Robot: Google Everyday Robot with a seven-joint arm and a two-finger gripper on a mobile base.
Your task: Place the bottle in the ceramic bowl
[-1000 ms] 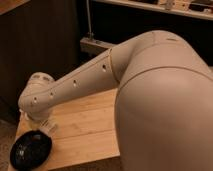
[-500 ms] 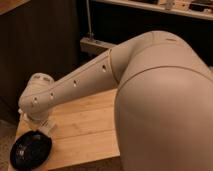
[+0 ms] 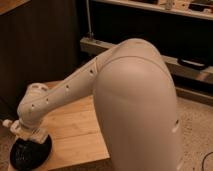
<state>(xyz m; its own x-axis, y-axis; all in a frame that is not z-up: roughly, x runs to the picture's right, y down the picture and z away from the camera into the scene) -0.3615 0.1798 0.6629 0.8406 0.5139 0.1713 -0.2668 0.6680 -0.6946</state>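
Down at the near left corner of the wooden table (image 3: 75, 130), my gripper (image 3: 27, 134) hangs directly over the ceramic bowl (image 3: 30, 152), which sits at the table's edge. Whether my pincer grips anything, I cannot tell. My arm (image 3: 70, 87) blocks the view, and the bottle is hidden from me.

A light wooden table (image 3: 75, 131) stands before dark panelling (image 3: 40, 47), with what may be shelving (image 3: 150, 7) behind.
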